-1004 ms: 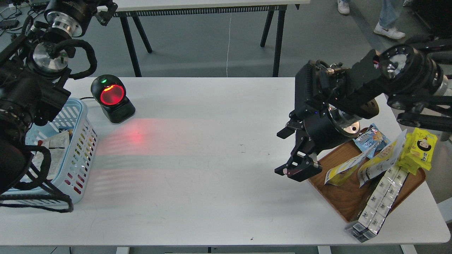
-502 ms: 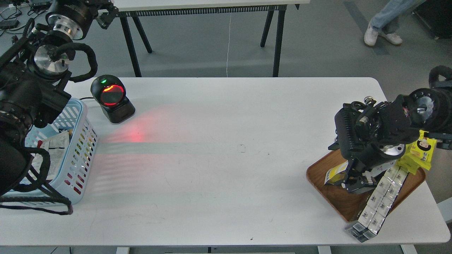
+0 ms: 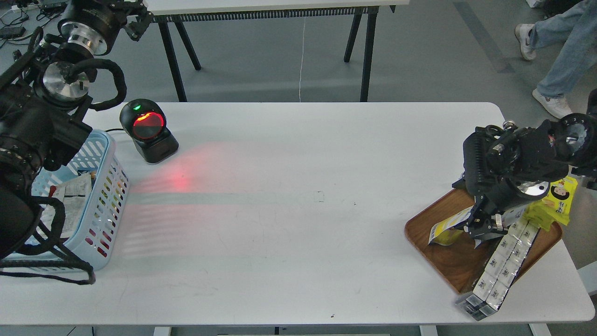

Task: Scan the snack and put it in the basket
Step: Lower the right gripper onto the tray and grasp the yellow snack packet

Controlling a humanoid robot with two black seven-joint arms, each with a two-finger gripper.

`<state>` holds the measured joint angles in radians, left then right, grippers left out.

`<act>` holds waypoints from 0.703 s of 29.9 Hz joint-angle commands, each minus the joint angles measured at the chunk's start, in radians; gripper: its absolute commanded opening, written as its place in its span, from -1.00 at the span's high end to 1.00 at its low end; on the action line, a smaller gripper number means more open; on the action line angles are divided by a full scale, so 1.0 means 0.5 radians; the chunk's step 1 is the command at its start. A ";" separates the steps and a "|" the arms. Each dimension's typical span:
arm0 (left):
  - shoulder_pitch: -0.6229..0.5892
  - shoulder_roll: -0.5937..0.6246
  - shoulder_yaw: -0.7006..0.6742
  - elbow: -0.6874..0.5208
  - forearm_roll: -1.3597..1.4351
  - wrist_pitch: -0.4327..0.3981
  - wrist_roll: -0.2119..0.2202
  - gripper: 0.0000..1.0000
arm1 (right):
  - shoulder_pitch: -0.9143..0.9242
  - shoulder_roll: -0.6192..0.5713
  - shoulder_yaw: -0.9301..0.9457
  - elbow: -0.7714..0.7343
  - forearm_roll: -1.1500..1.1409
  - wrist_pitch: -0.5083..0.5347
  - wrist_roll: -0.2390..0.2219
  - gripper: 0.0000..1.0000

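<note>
A snack pouch (image 3: 445, 230), silvery-white with a yellow lower part, lies on the brown wooden tray (image 3: 443, 263) at the right. My right gripper (image 3: 485, 225) is low over the tray, right beside this pouch; its dark fingers cannot be told apart. A second similar pouch is mostly hidden under the gripper. The light blue basket (image 3: 110, 154) stands at the table's left edge with paper-like packets inside. My left arm rises above the basket; its gripper (image 3: 134, 18) is high at the top left, small and dark.
A black barcode scanner (image 3: 147, 131) with a red window stands beside the basket and casts red light on the table. A bright yellow cartoon-face pack (image 3: 558, 198) and a row of white boxes (image 3: 503, 261) lie on the tray. A person's legs are at the far right.
My right arm has swung right and down from above the table's middle-right to the tray, and now covers the second pouch and the blue packet. The left arm has barely moved.
</note>
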<state>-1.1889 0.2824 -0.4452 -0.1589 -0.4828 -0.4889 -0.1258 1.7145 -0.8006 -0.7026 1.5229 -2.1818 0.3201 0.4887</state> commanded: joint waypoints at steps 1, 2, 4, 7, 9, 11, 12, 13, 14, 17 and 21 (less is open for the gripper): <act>0.000 -0.003 0.001 0.002 0.002 0.000 0.000 -1.00 | -0.030 0.003 0.000 -0.067 0.000 -0.002 0.000 -0.41; 0.000 -0.003 0.001 0.002 0.002 0.000 0.000 -1.00 | -0.051 0.006 0.003 -0.079 0.000 -0.002 0.000 -0.32; 0.000 -0.009 0.001 0.002 0.005 0.000 0.003 -1.00 | -0.063 0.021 0.006 -0.091 0.000 -0.002 0.000 -0.17; 0.000 -0.013 0.001 0.002 0.005 0.000 0.003 -1.00 | -0.063 0.055 0.006 -0.094 0.000 -0.002 0.000 0.07; 0.000 -0.013 0.001 0.002 0.005 0.000 0.003 -1.00 | -0.073 0.058 0.009 -0.091 0.000 -0.002 0.000 0.15; 0.000 -0.013 0.001 0.002 0.005 0.000 0.003 -1.00 | -0.076 0.055 0.015 -0.091 0.000 -0.002 0.000 0.28; 0.000 -0.010 0.001 0.002 0.005 0.000 0.003 -1.00 | -0.073 0.058 0.015 -0.091 0.000 -0.002 0.000 0.39; 0.000 -0.006 0.001 0.002 0.005 0.000 0.003 -1.00 | -0.070 0.058 0.015 -0.091 0.000 -0.002 0.000 0.47; 0.000 -0.006 0.001 0.002 0.005 0.000 0.003 -1.00 | -0.063 0.058 0.015 -0.088 0.000 -0.002 0.000 0.54; 0.000 -0.003 0.001 0.002 0.014 0.000 0.003 -1.00 | -0.045 0.058 0.015 -0.091 0.000 -0.002 0.000 0.75; -0.003 0.000 0.001 0.002 0.014 0.000 0.003 -1.00 | -0.045 0.058 0.037 -0.088 0.000 -0.002 0.000 0.98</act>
<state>-1.1888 0.2805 -0.4448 -0.1579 -0.4758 -0.4883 -0.1242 1.6920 -0.7715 -0.6942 1.4784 -2.1817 0.3189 0.4887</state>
